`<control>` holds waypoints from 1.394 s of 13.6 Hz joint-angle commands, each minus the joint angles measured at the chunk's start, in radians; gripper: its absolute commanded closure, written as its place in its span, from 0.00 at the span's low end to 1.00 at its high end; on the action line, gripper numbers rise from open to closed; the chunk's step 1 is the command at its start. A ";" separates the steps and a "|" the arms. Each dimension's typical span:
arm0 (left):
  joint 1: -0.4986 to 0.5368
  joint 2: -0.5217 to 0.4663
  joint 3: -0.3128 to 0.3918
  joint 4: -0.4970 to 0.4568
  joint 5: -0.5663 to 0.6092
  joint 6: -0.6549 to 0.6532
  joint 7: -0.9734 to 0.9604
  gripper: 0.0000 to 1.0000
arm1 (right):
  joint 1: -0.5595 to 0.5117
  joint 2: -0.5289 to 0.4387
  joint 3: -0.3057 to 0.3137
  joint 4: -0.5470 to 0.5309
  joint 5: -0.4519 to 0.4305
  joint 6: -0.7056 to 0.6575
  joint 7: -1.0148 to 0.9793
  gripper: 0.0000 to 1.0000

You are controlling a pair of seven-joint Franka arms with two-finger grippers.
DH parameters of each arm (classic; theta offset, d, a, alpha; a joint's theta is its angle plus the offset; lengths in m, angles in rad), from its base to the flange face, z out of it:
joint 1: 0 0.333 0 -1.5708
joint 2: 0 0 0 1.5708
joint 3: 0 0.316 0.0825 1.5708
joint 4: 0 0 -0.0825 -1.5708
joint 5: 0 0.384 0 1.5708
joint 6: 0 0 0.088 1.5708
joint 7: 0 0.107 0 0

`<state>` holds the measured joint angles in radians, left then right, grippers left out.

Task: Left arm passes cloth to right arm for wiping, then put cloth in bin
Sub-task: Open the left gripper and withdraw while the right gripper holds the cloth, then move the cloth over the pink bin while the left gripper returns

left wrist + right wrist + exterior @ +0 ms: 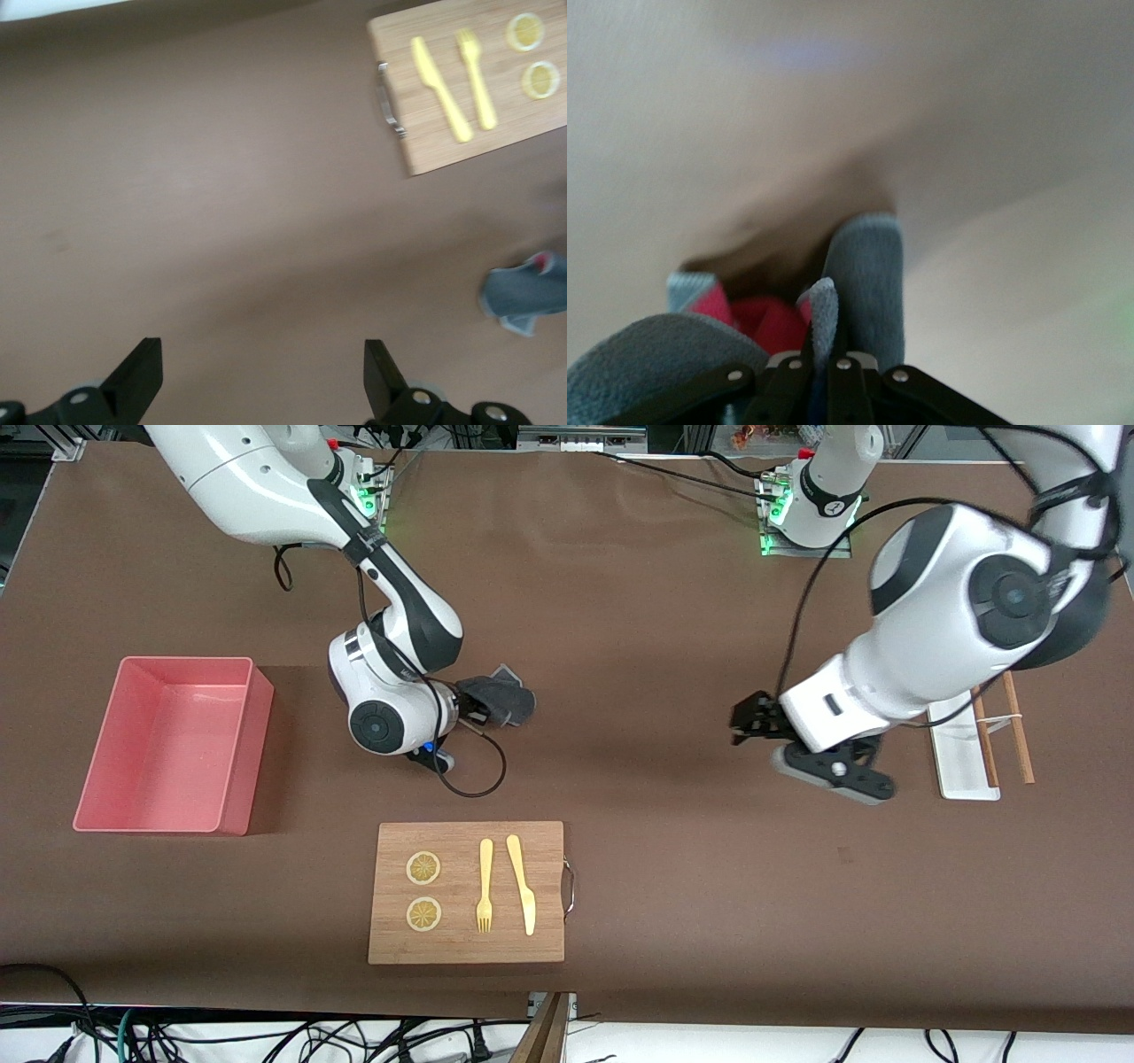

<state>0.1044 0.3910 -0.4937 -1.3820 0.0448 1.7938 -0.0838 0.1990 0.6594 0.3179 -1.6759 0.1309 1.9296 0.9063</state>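
Cloth: dark grey cloth point(498, 700) is bunched up and clenched between the fingers of the right gripper point(471, 710), over the bare brown surface point(656, 646); in the right wrist view the fabric point(864, 274) folds around the closed fingers point(833, 381), with a red patch showing among the folds.
Right gripper: fingers pinched together on the cloth, which sticks out past their tips toward the left arm's end of the surface; the wooden board point(467, 892) lies nearer the front camera than these fingers.
Left gripper: left gripper point(753, 717) hangs over bare surface with its fingers point(137, 376) spread wide and nothing between them; it is well apart from the cloth, which shows in the left wrist view point(524, 297) as a small grey bundle off to one side of the fingers.
Bin: pink bin point(133, 815) sits at the right arm's end of the surface, well apart from the right gripper's fingers, with nothing visible inside it.
Board: it carries two lemon slices point(423, 868), a yellow fork point(485, 886) and a yellow knife point(523, 884).
Stool: small white-topped stool point(961, 757) with wooden legs lies on its side just past the left arm's wrist, at the left arm's end.
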 commanded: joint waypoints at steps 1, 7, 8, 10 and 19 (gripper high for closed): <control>0.052 -0.058 0.000 -0.014 0.084 -0.065 0.087 0.00 | -0.013 -0.009 -0.075 -0.010 -0.024 -0.003 -0.165 1.00; -0.081 -0.266 0.357 -0.196 0.075 -0.074 0.199 0.00 | -0.018 -0.027 -0.322 -0.015 -0.027 -0.035 -0.587 1.00; -0.118 -0.309 0.409 -0.263 0.072 -0.068 0.191 0.00 | -0.018 -0.029 -0.350 -0.013 -0.040 -0.038 -0.642 1.00; -0.173 -0.357 0.486 -0.318 0.006 -0.068 0.202 0.00 | -0.026 -0.035 -0.390 -0.005 -0.094 -0.041 -0.734 1.00; -0.190 -0.376 0.501 -0.359 -0.014 -0.059 0.205 0.00 | -0.016 -0.021 -0.179 0.001 -0.091 0.110 -0.266 1.00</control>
<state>-0.0722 0.0352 -0.0090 -1.7231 0.0468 1.7340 0.1038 0.1823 0.6382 0.0801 -1.6691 0.0515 1.9994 0.5171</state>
